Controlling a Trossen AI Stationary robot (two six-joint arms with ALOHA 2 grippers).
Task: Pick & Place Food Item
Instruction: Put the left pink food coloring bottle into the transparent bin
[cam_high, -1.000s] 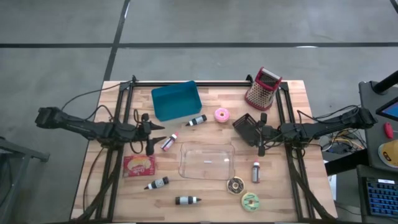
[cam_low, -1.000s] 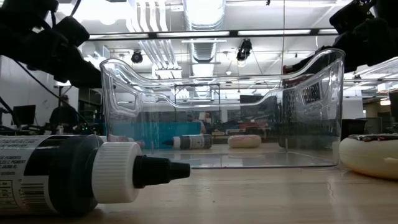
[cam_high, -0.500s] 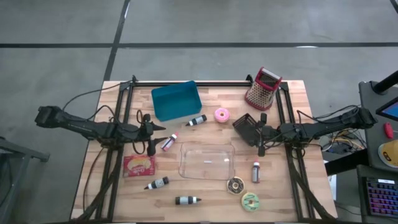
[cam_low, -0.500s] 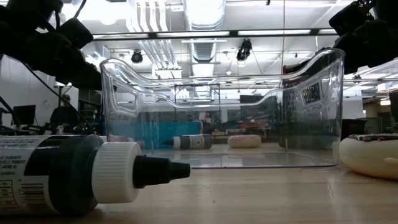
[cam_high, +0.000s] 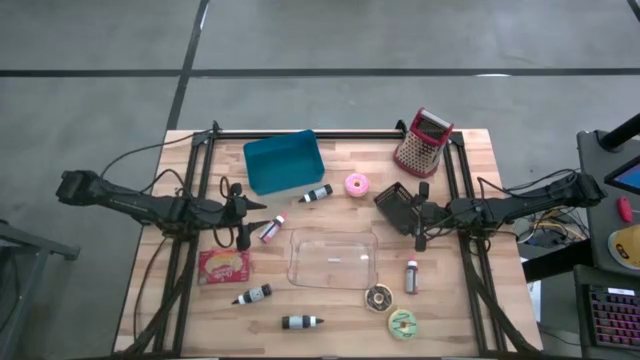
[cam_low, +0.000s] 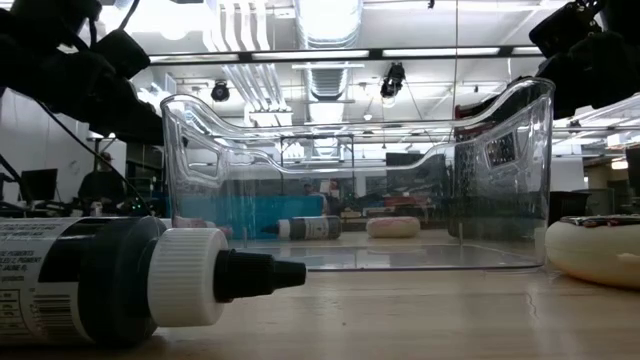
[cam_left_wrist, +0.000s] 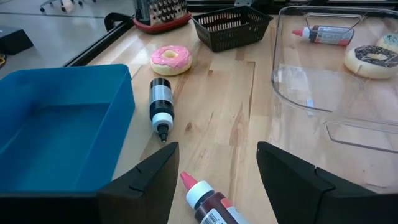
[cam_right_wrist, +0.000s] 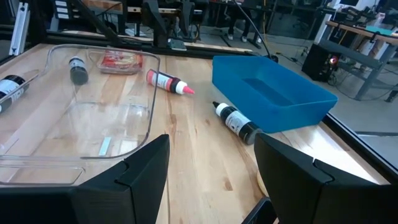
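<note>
High view: the left gripper (cam_high: 243, 221) is sitting left of centre, above the table (cam_high: 470, 150), fingers spread with nothing between them. The right gripper (cam_high: 421, 217) is sitting right of centre, fingers likewise spread and empty, just beside the black mesh basket (cam_high: 396, 207).

The clear plastic tray (cam_high: 333, 259) is lying at mid-frame, between the two grippers and slightly below them. The blue bin (cam_high: 283, 162) is sitting above and left of the tray.

Food items:
- the pink donut (cam_high: 356, 184) is lying above the tray, right of the blue bin;
- the chocolate donut (cam_high: 378, 297) is resting just off the tray's lower right corner;
- the green donut (cam_high: 403, 323) is lying below and right of that one;
- the packaged snack (cam_high: 223, 266) is lying left of the tray, below the left gripper.

Squeeze bottles are lying scattered: a black-and-white one (cam_high: 316, 193) just below the blue bin, a red-tipped one (cam_high: 271, 228) beside the left gripper, and a dark one (cam_high: 411, 276) right of the tray.

The red box grater (cam_high: 423, 143) is standing in the upper right of the table.
</note>
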